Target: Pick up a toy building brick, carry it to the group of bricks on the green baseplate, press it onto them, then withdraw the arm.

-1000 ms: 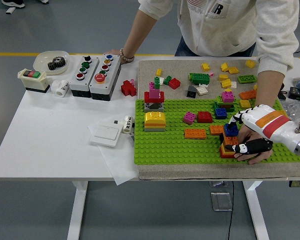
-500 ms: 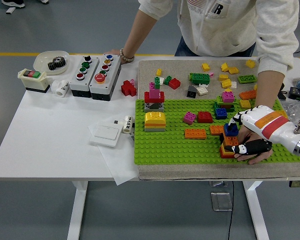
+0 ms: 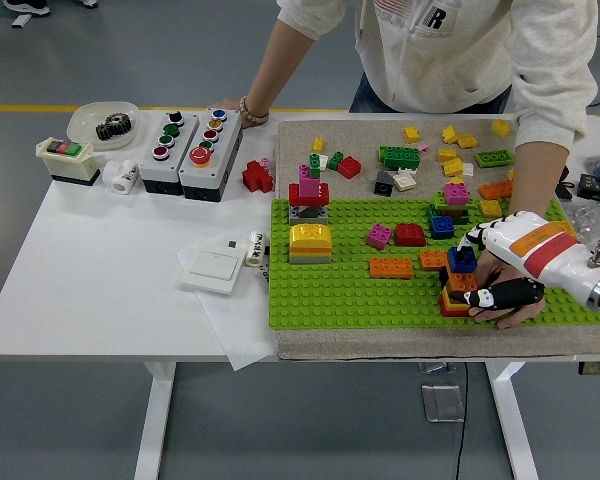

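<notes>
A green baseplate (image 3: 330, 290) lies on a beige mat. Near its right front stands a stack of red and orange bricks (image 3: 456, 293) with a blue brick (image 3: 461, 260) on top. My right hand (image 3: 485, 272), white with orange stripes and black parts, rests against the right side of this stack, level with the blue brick. One finger is on the blue brick, the black thumb in front of the orange brick below it. A person's hand (image 3: 510, 300) lies under and beside mine, touching the stack's base. Loose bricks (image 3: 450, 160) are scattered on the mat behind the plate. My left arm is out of view.
On the plate also stand a yellow-topped block (image 3: 310, 241), a red and pink tower (image 3: 308, 192), and orange (image 3: 390, 267), red (image 3: 409, 234) and pink (image 3: 379, 235) bricks. Button boxes (image 3: 190, 140), a white switch plate (image 3: 212, 268) and a bowl with a gear (image 3: 105, 122) sit left. The person leans over the far edge.
</notes>
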